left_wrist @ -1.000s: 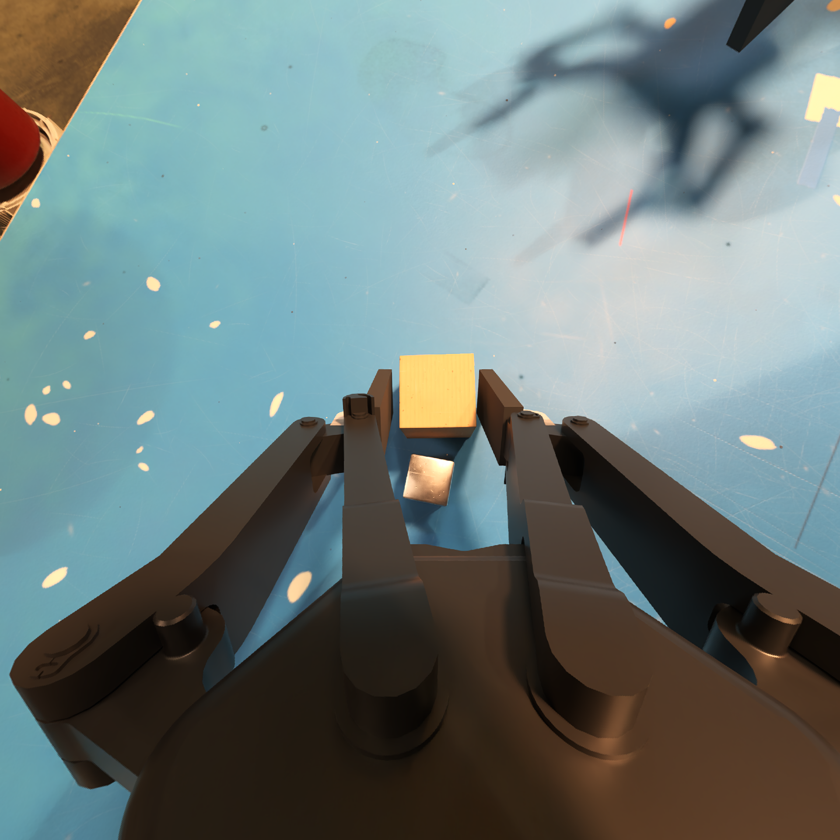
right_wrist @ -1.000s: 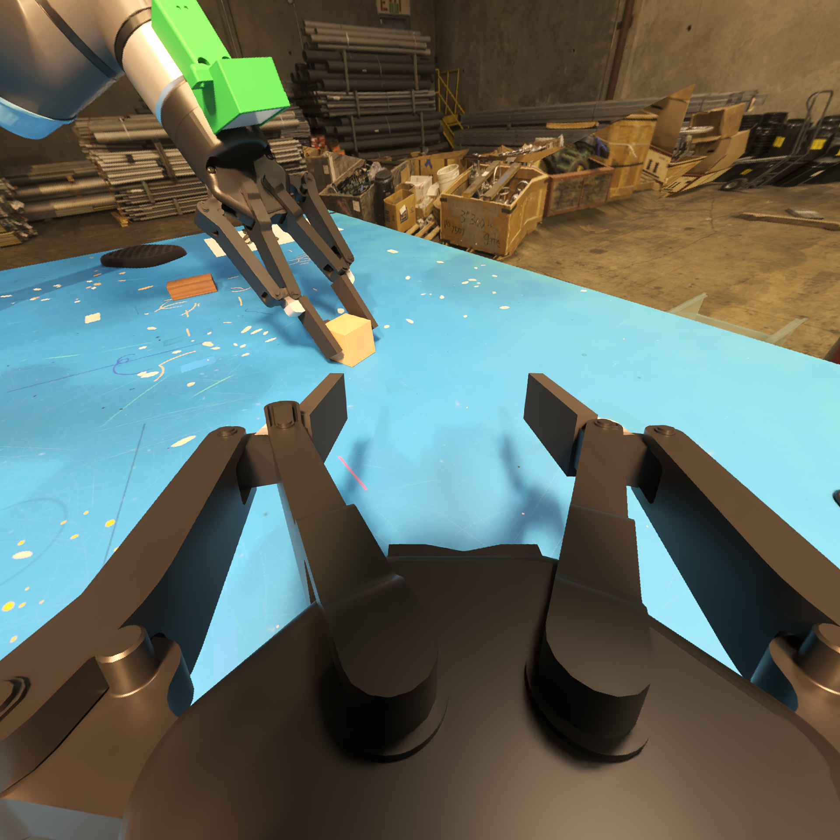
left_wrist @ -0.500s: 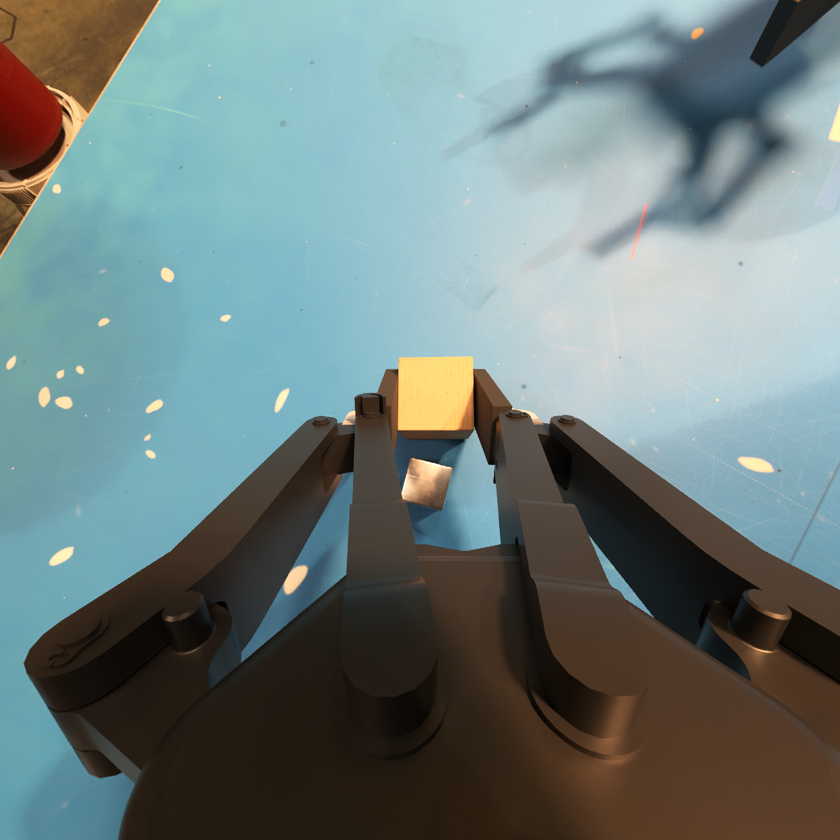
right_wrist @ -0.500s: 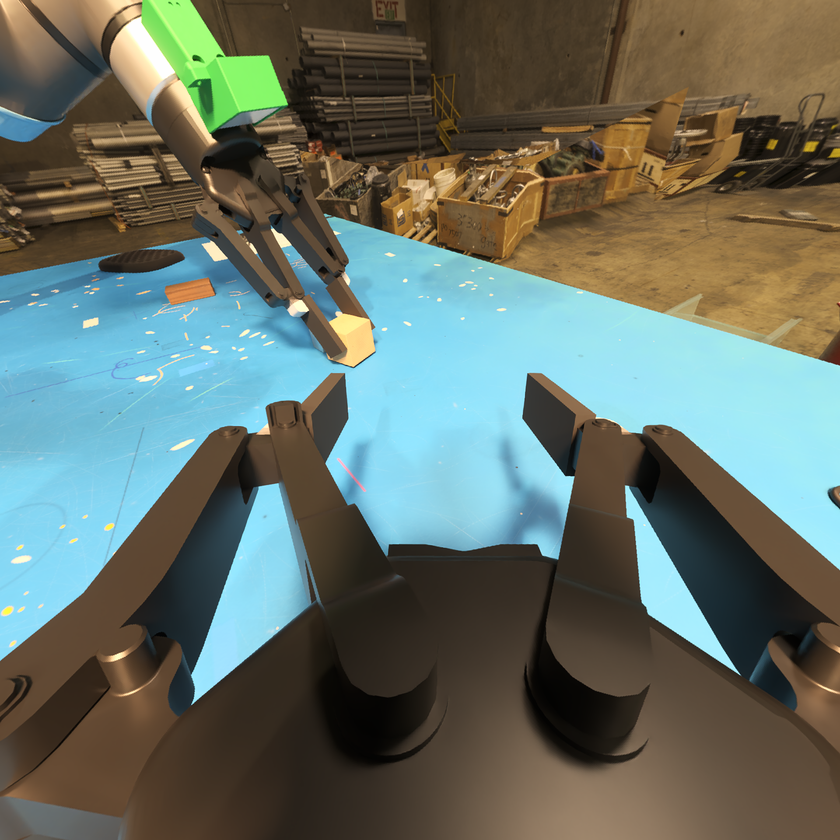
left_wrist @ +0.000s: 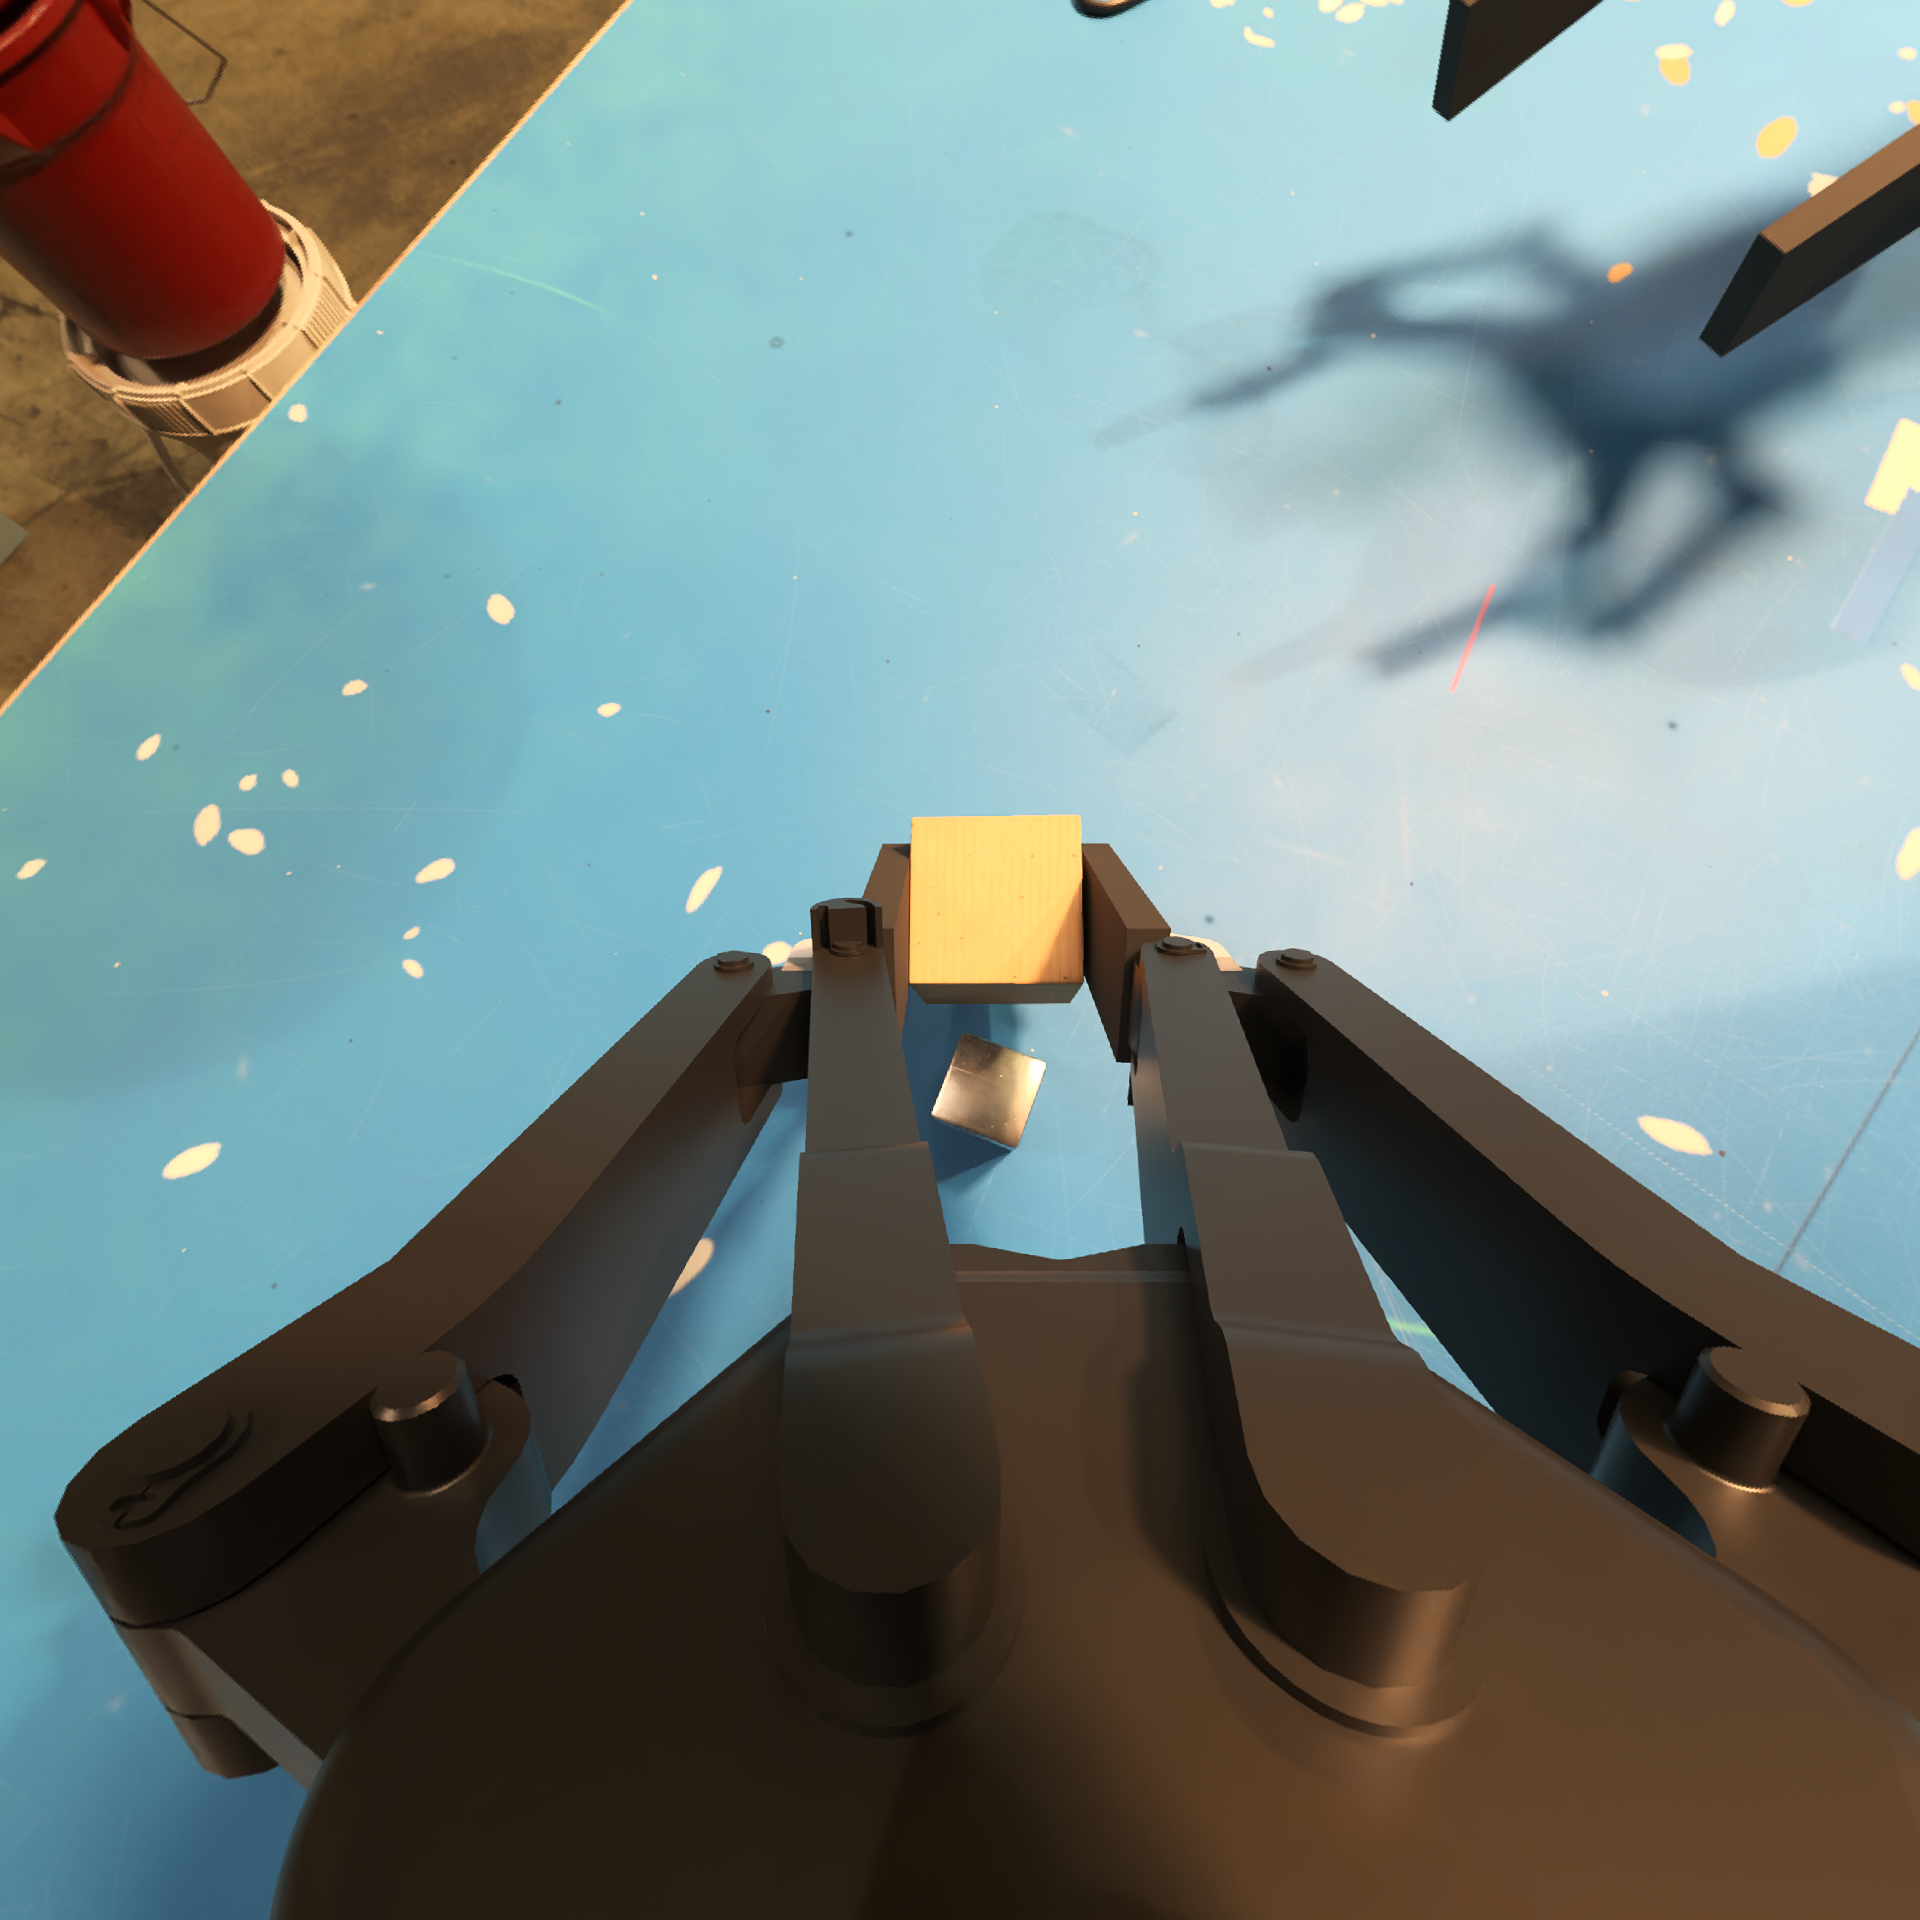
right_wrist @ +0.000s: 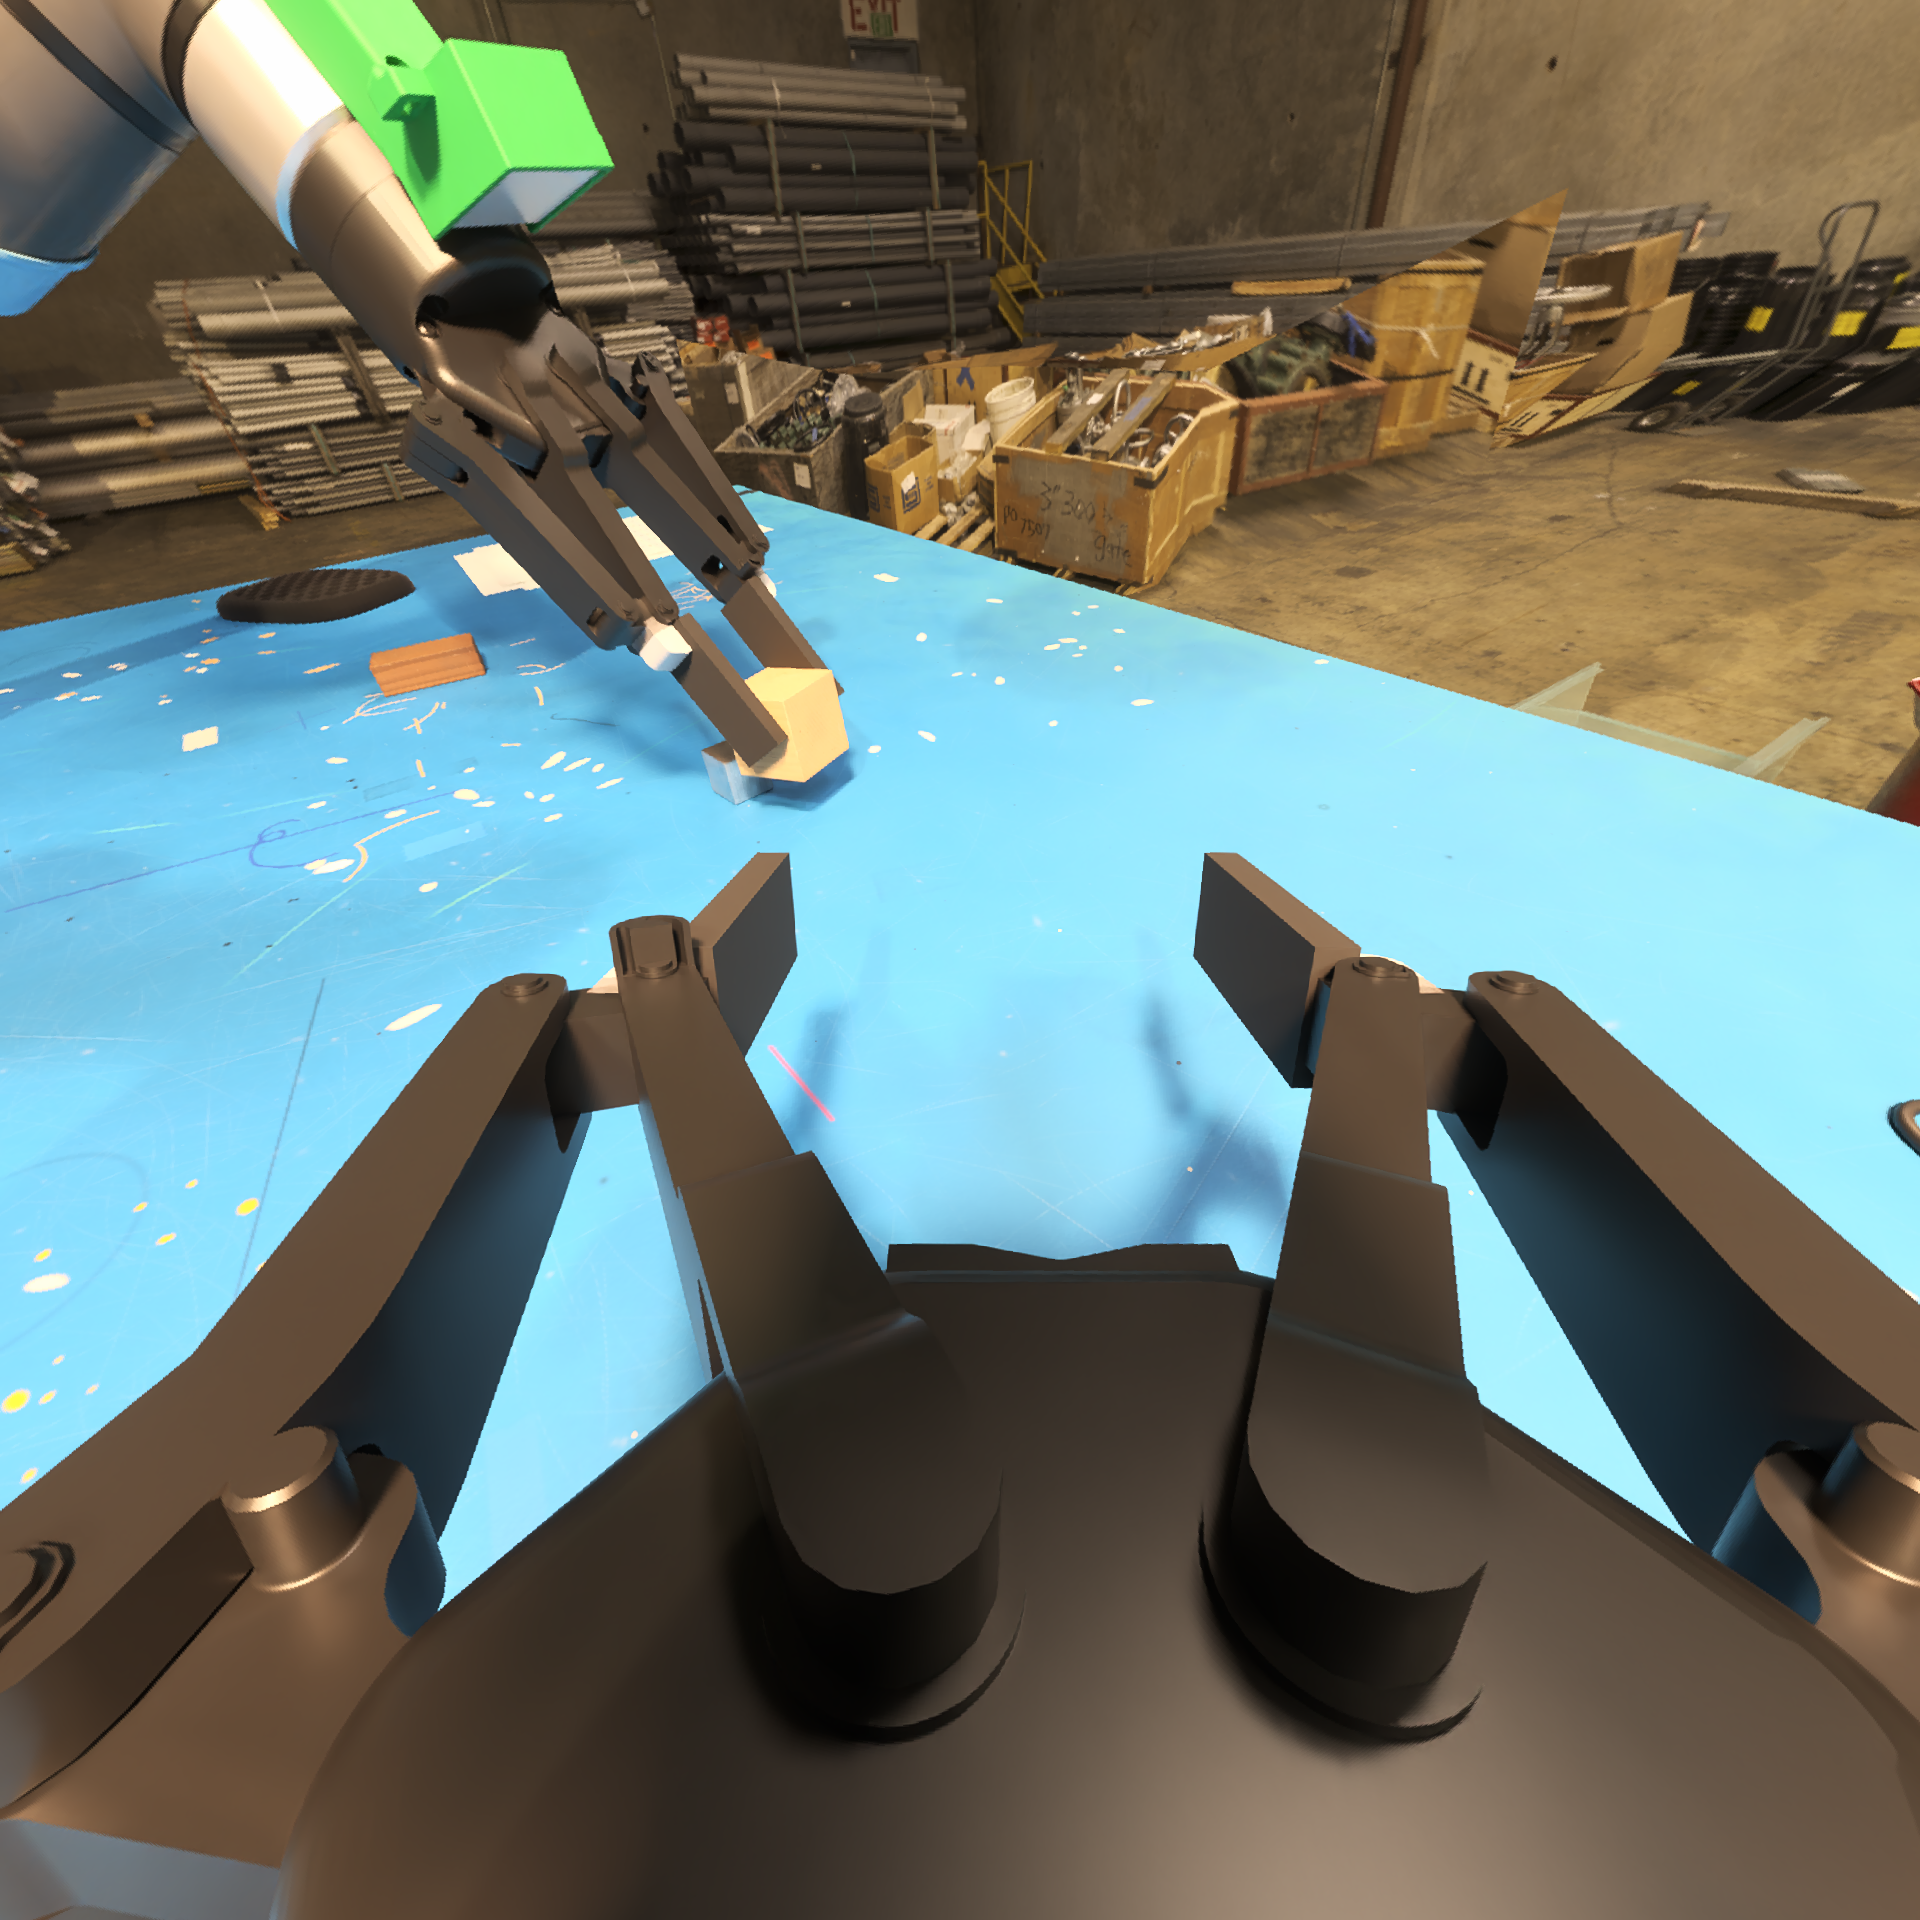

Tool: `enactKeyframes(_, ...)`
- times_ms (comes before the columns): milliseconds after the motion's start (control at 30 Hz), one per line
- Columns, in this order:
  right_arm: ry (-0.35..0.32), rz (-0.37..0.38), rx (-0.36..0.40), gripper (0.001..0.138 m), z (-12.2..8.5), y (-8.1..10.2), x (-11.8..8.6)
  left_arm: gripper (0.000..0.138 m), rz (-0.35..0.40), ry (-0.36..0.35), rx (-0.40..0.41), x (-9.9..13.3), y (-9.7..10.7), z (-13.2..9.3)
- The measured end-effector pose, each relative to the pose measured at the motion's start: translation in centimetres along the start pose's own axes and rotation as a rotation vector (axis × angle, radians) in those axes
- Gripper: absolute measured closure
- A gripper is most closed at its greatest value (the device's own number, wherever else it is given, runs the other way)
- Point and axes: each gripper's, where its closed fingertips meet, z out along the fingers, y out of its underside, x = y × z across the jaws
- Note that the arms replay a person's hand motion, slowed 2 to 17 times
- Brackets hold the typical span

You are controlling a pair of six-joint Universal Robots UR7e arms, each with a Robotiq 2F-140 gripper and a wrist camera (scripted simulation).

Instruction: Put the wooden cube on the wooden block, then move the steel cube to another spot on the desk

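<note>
My left gripper [left_wrist: 995,904] is shut on the pale wooden cube [left_wrist: 994,899] and holds it just above the blue desk [left_wrist: 727,468]. The small steel cube [left_wrist: 987,1089] lies on the desk under and just behind the held cube. In the right wrist view the left gripper [right_wrist: 774,717] shows with the wooden cube [right_wrist: 805,717] and the steel cube [right_wrist: 732,774] beside it. The reddish wooden block [right_wrist: 426,662] lies flat farther back on the left. My right gripper [right_wrist: 992,935] is open and empty above the desk.
A black oval pad [right_wrist: 312,594] and a white sheet [right_wrist: 494,569] lie at the desk's far side. A red cylinder on a white base [left_wrist: 135,208] stands off the desk's edge. The right gripper's fingertips [left_wrist: 1818,249] show at the left wrist view's top right.
My left gripper closed on the wooden cube and has lifted it slightly off the desk. The steel cube stays in place. My right gripper has not moved.
</note>
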Motion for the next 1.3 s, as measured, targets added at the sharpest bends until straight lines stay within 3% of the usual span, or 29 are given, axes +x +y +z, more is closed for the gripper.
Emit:
enactKeyframes(700, 0.01, 0.008, -0.002, 0.039, -0.1, 0.1, 0.2, 0.097, -0.07, -0.03, 0.077, -0.4, -0.8, -3.1)
enactKeyframes(1300, 0.01, 0.015, -0.01, 0.04, 0.0, 0.3, 0.2, 0.097, -0.111, -0.071, 0.168, -0.4, -1.7, -8.0)
